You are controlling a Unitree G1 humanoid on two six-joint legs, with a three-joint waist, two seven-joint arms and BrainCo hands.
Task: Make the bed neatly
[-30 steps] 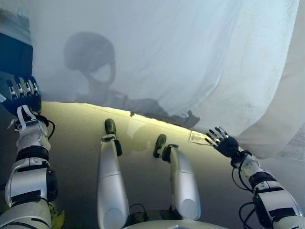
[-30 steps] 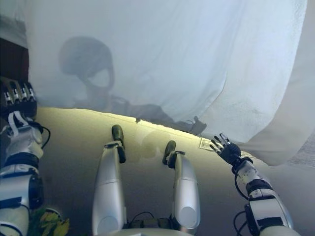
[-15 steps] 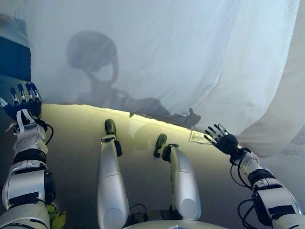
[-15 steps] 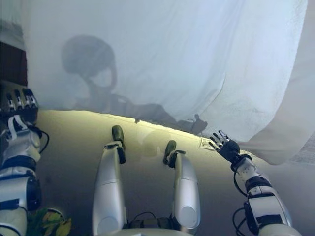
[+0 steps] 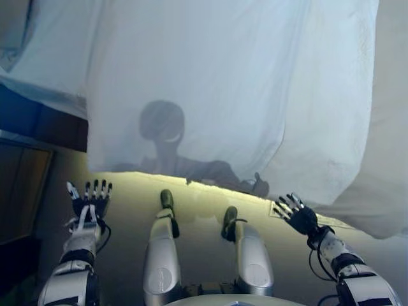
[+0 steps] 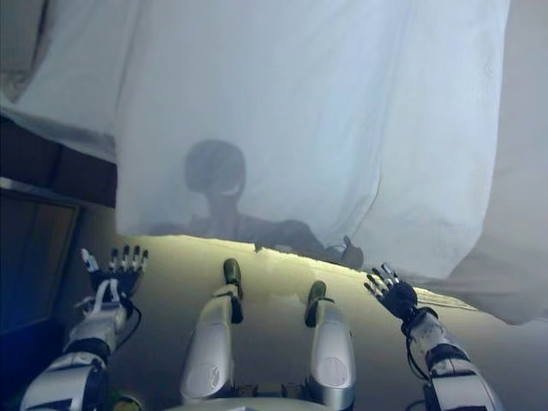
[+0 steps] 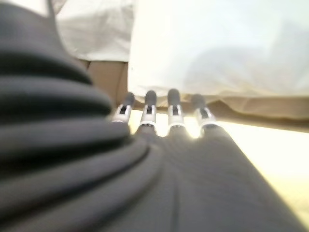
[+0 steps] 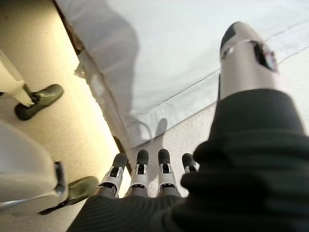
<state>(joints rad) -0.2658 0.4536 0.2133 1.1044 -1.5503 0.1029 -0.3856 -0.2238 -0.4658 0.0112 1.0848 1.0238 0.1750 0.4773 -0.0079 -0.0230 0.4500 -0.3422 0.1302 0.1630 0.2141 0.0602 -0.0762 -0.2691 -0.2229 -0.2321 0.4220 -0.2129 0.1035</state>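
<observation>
Bed sheet [image 5: 242, 89], white, hangs down the side of the bed and fills most of the left eye view; its lower edge stops just above the pale floor [image 5: 127, 191]. Left hand [image 5: 89, 203] low on the left, fingers straight and fanned, holding nothing, clear of the sheet. Right hand [image 5: 298, 215] low on the right, fingers spread, just below the hem, probably not touching.

Right eye view: same layout; dark bed frame [image 6: 51, 163] shows at the left under the sheet.

Left wrist view: fingers [image 7: 175, 112] straight, side by side, pointing at the sheet.

Right wrist view: fingers [image 8: 140, 166] straight, thumb apart, sheet edge just past the tips.
</observation>
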